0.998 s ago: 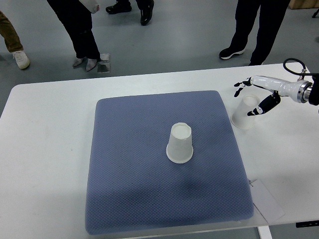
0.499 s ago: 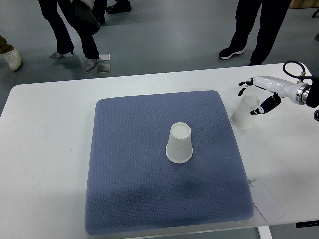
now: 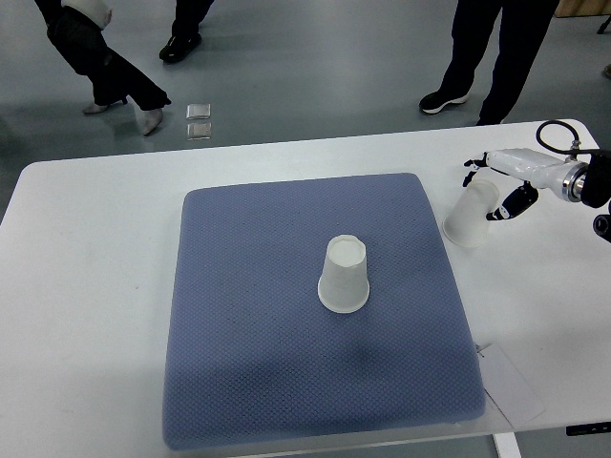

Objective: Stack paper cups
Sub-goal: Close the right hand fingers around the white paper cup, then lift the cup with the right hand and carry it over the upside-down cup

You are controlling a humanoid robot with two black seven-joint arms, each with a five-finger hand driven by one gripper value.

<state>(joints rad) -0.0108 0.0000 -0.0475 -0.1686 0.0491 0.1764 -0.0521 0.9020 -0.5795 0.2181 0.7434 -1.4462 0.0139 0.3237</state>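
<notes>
The right arm (image 3: 498,188) is mostly cut off at the frame edge; its dark fingers (image 3: 506,208) straddle a tilted paper cup (image 3: 471,215) just right of the blue mat (image 3: 286,382). A second cup (image 3: 345,275), inverted, stands mid-mat on the counter (image 3: 86,286).

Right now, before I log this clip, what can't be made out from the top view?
- Right hand on the tilted paper cup: too small to tell whether the fingers grip it or only touch it.
- Right arm: cut off by the picture's right edge.
- Left arm: out of frame.
- Upside-down paper cup on the blue mat: its mouth faces down, so the inside is hidden.
- People: cut off by the top edge.
</notes>
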